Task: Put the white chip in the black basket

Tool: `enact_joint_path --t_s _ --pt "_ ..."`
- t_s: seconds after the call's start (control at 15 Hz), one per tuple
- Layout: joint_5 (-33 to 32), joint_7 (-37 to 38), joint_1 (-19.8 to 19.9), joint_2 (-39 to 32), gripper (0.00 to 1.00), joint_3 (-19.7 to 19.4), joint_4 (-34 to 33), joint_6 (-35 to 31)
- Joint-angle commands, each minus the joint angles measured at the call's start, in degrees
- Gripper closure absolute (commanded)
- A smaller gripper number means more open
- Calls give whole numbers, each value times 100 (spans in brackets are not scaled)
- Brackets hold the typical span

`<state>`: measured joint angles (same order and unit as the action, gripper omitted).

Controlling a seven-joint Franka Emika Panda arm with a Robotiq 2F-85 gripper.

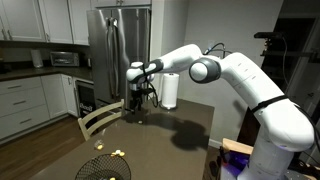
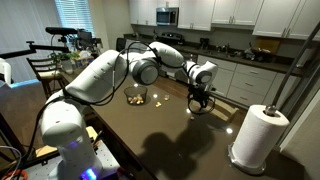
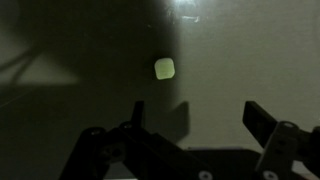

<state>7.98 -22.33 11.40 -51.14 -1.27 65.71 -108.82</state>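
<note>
The white chip (image 3: 164, 68) is a small pale square piece lying on the dark table top in the wrist view. My gripper (image 3: 200, 118) is open and empty, its two fingers hovering just above the table. The chip lies beyond the fingertips, nearer the left finger, not between them. In both exterior views the gripper (image 1: 137, 97) (image 2: 198, 103) points down at the far part of the table, and the chip shows as a small pale speck below it. The black basket (image 2: 136, 97) is a round wire-mesh bowl, well apart from the gripper, and shows near the camera in an exterior view (image 1: 105, 167).
A paper towel roll (image 2: 257, 135) (image 1: 170, 90) stands on the table close to the gripper. Small pale-yellow bits (image 1: 118, 153) lie by the basket. A wooden chair (image 1: 100, 120) stands at the table's side. A refrigerator (image 1: 110, 45) is behind.
</note>
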Motion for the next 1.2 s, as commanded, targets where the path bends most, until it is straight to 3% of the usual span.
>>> enact_joint_path --t_s 0.0,0.27,1.0,1.07,1.13 --pt "-82 347 115 -525 0 51 -742 524" --pt "-65 545 180 -814 0 43 -1041 831" --pt "-101 688 191 -1317 0 44 -1516 812" --pt "-103 693 192 -1338 2 43 -1533 815" --pt "-104 700 194 -1367 15 44 -1561 824"
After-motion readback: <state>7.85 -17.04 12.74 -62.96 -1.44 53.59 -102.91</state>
